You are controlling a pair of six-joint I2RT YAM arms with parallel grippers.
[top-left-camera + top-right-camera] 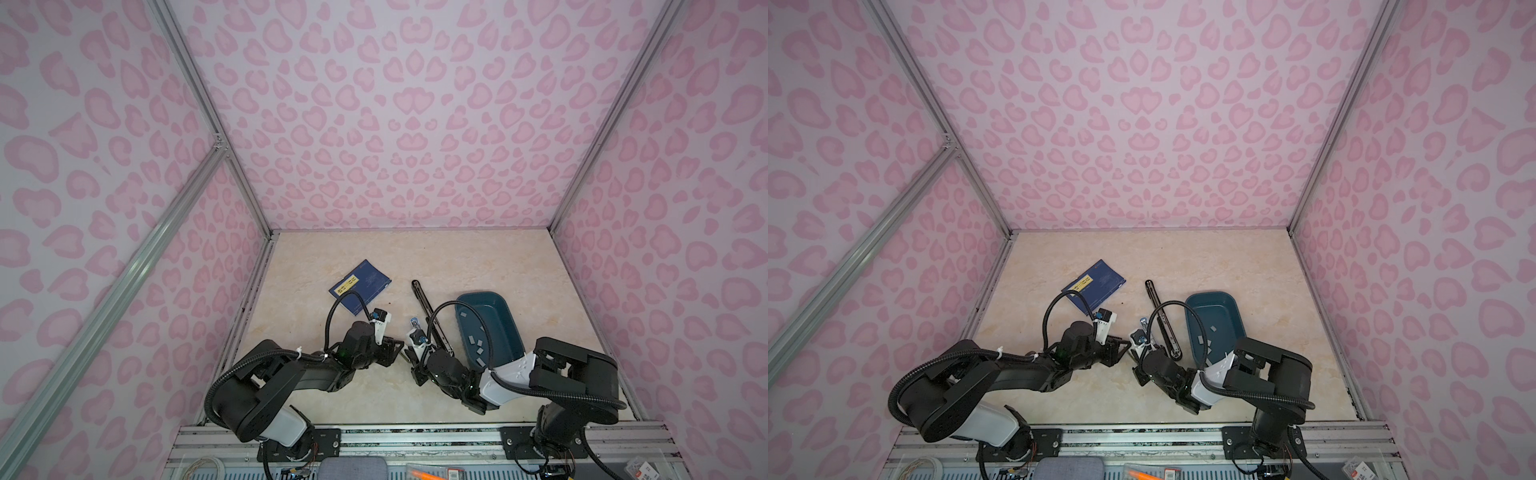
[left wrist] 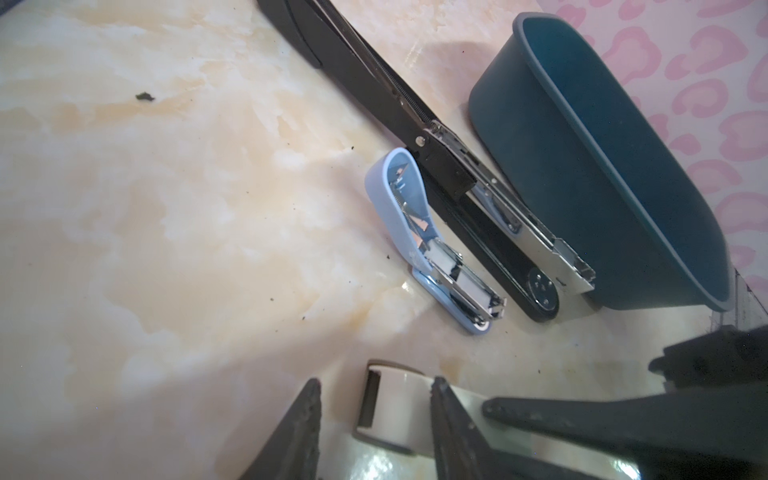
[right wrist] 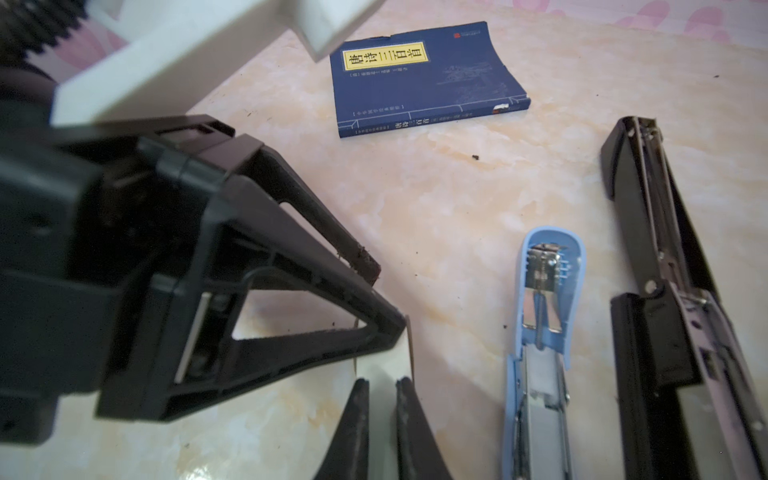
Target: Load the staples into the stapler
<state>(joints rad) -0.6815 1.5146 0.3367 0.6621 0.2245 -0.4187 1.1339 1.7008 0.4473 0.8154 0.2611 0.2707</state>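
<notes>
The counter point(image 1: 415, 257) is a pale marble-pattern surface, and both arms reach to its near middle. At the right side stands a dark teal bin point(image 1: 478, 294), and inside lie several loose staples point(image 1: 472, 340), small grey strips scattered on its floor. At the left, well apart from the bin, a blue book point(image 1: 360, 286) lies flat with a yellow title label on its cover.

Just beside the bin lies a long black stapler point(image 1: 420, 297), opened out flat so that its metal channel shows. Next to it, on the side away from the bin, lies a small light-blue stapler point(image 2: 399, 199), also opened, with its channel exposed.

The two tools meet near the front of the small stapler. The right tool point(image 3: 382, 380) has its fingers nearly together and pinches one pale staple strip point(image 2: 395, 399) above the counter. The left tool point(image 3: 382, 297) has its fingers apart; one fingertip touches the edge of this strip, but it does not clamp it.
</notes>
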